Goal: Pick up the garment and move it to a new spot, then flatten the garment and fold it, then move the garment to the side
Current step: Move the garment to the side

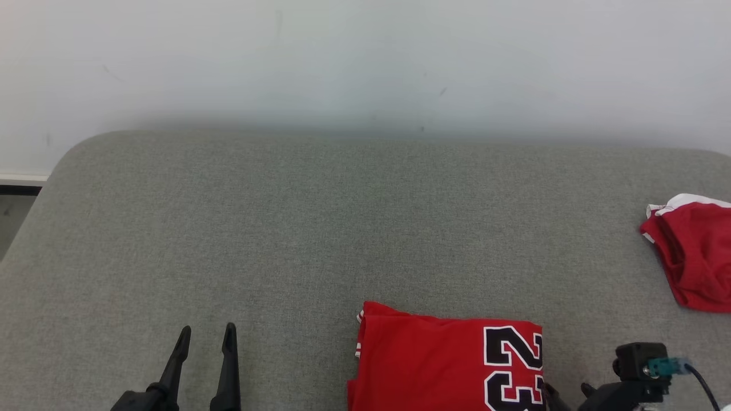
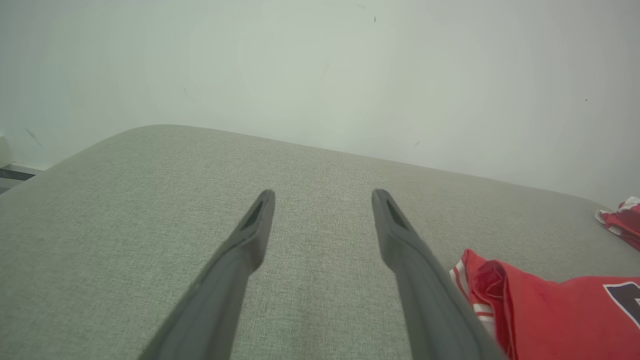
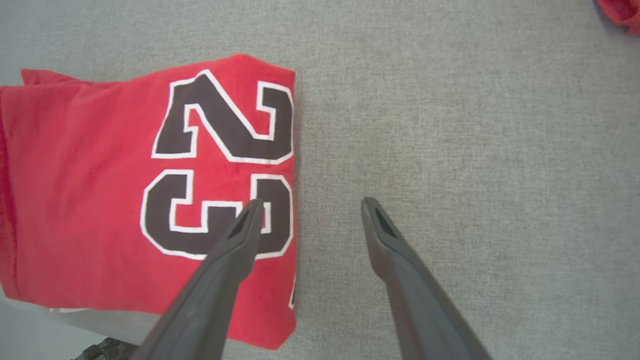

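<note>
The garment (image 1: 434,359) lies folded at the near edge of the grey fabric-covered desk (image 1: 320,228), right of middle, numerals up. The right gripper (image 3: 311,201) is spread wide and holds nothing, straddling the garment's right edge. The left gripper (image 1: 208,329) is open and empty near the near-left corner. Another red cloth (image 1: 694,257) lies at the right edge.

Two long, tapered matte-black fingers (image 2: 240,252) with slotted tips form the left gripper (image 1: 208,329). On the right wrist's black block (image 1: 635,359) sit a teal connector (image 1: 665,366) and a black cable (image 1: 700,383).
</note>
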You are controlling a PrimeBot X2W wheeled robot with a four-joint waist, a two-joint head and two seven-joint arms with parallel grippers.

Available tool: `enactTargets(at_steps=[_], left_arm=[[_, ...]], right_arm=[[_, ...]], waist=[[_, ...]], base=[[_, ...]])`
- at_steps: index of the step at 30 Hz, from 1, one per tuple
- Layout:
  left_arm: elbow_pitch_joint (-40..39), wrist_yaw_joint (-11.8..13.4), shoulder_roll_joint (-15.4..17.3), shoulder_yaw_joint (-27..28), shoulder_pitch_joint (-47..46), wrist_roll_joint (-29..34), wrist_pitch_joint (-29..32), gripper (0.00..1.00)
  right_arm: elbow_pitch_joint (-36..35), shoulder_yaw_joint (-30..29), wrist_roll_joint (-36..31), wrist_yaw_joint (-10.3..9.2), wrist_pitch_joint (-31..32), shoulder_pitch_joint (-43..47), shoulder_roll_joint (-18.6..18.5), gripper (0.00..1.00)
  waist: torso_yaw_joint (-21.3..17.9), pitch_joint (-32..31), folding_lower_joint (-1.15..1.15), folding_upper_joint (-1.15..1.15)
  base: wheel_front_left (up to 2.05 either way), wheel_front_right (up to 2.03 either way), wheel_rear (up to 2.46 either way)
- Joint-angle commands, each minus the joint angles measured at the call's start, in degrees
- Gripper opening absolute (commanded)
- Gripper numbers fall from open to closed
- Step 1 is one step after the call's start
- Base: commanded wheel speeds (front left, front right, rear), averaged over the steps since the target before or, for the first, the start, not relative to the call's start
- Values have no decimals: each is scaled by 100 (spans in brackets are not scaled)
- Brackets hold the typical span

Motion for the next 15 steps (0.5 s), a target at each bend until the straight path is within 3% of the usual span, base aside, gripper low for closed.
enactTargets(at_steps=[1,15], left_arm=[[-13,-6,-2,-10,-23,-26,-19,100],[-13,-7,-27,-105,-138,-49,-19,100]], right_arm=[[56,71,-57,-11,45,-125,3,100],[1230,316,-203,-11,103,-664,0,100]], waist=[[42,37,-1,0],[233,229,-1,0]], base=[[0,0,0],[0,0,0]])
